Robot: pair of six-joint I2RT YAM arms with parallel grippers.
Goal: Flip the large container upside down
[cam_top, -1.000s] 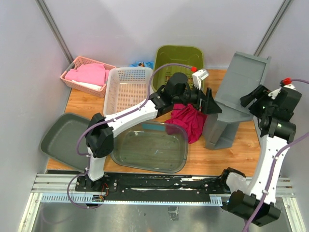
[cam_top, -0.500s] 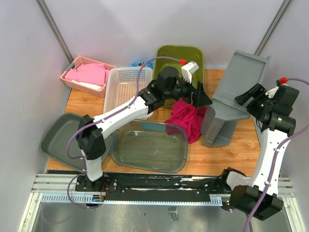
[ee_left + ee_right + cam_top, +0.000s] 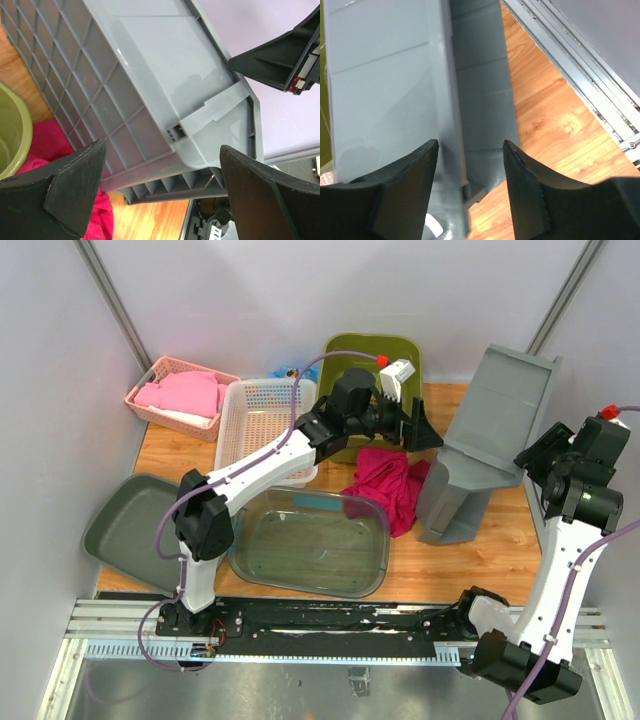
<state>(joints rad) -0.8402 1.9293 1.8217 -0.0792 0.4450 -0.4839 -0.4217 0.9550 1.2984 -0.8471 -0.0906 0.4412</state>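
The large grey container (image 3: 490, 430) stands tipped on edge at the table's right, its low end on the wood and its open rim high near the wall. Its ribbed underside (image 3: 150, 90) fills the left wrist view. My left gripper (image 3: 420, 430) hangs open just left of it, fingers wide and touching nothing (image 3: 161, 150). My right gripper (image 3: 537, 455) is at the container's right side, open. In the right wrist view the container's wall edge (image 3: 452, 100) runs in line with the gap between the fingers (image 3: 470, 145); I see no contact.
A magenta cloth (image 3: 390, 485) lies at the container's foot. A clear tub (image 3: 310, 545) sits front centre and a dark grey tray (image 3: 125, 525) overhangs the left edge. Behind stand an olive bin (image 3: 370, 355), a white basket (image 3: 262, 420) and a pink basket (image 3: 180, 395).
My left gripper has drawn back up and left, off the container's side. My right gripper has pulled back to the right and its jaws have narrowed a little. The container stays tipped.
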